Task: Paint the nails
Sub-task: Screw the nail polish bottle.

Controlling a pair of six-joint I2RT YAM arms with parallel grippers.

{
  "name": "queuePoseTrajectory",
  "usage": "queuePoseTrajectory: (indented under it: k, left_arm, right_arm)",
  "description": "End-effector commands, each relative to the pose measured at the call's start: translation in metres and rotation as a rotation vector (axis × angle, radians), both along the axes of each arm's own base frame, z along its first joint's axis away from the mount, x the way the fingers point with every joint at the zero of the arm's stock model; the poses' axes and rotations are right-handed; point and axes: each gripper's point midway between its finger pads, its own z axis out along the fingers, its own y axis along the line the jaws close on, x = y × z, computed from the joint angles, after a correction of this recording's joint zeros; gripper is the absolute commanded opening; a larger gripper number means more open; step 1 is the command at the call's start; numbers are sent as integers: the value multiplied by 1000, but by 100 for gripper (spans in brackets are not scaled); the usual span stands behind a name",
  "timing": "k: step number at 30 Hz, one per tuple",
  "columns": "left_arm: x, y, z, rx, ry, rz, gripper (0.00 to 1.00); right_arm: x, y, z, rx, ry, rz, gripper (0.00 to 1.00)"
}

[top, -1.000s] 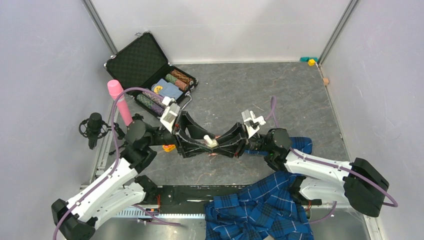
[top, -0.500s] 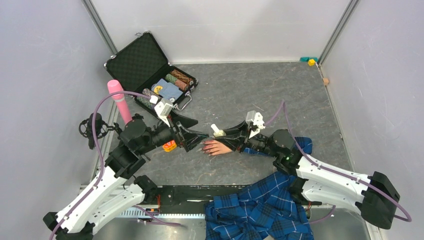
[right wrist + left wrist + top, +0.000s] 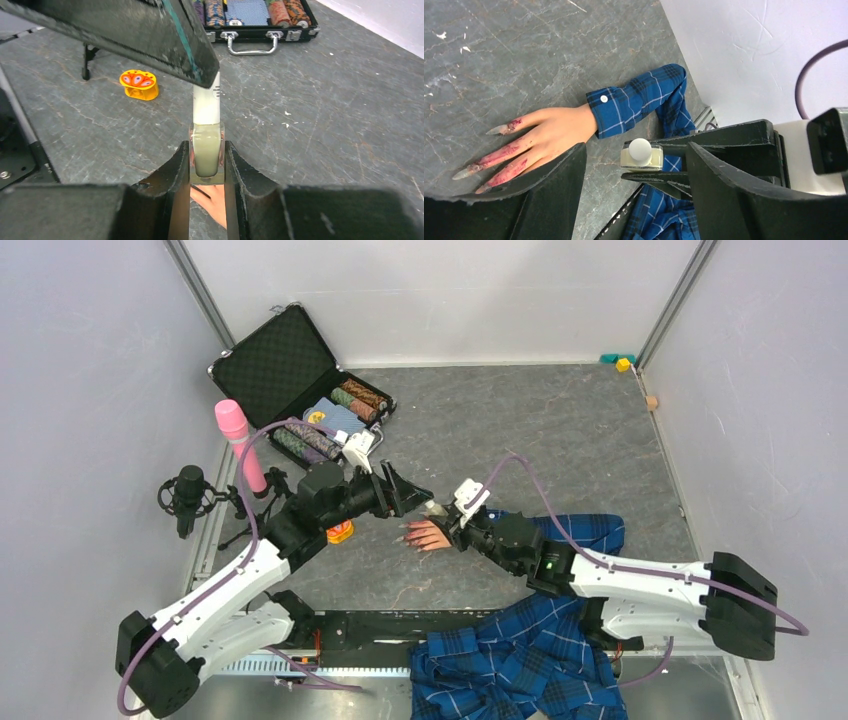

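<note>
The flesh-coloured mannequin hand (image 3: 551, 132) lies flat on the grey table, its blue plaid sleeve (image 3: 639, 97) running off to the right. Its long pointed nails (image 3: 465, 173) and fingers carry red smears. My right gripper (image 3: 207, 150) is shut on a small clear bottle (image 3: 206, 147) with a white cap (image 3: 206, 102), held well above the hand (image 3: 428, 535). My left gripper (image 3: 636, 150) is open, its jaws standing wide on either side of the cap (image 3: 640, 149) without touching it. In the top view the left gripper (image 3: 410, 498) meets the bottle (image 3: 436, 508) from the left.
An open black case (image 3: 270, 365) holding poker chips lies at the back left, with a pink cylinder (image 3: 238, 445) beside it. A small orange object (image 3: 340, 532) sits under the left arm. Plaid cloth (image 3: 520, 660) hangs over the near edge. Small blocks (image 3: 620, 362) lie in the far right corner.
The left gripper opened off the bottle's cap, drew back, then came forward again around it. The right gripper carried the bottle down toward the hand.
</note>
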Motion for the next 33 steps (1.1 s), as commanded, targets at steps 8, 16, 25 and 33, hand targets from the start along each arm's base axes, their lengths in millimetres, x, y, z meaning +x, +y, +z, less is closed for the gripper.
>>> queuePoseTrajectory:
  k: [8,16,25,33]
  left_arm:
    - [6,-13,0,-137,69,-4,60]
    - [9,-16,-7,-121,75,-7,37]
    - [6,-14,-1,-103,-21,-41,2]
    - [-36,-14,50,-228,-272,-239,2]
  right_arm:
    - [16,13,30,11,-69,-93,0]
    - [14,17,30,9,-67,-77,0]
    - [7,20,26,23,-46,-18,0]
    - [-13,23,46,254,44,246,0]
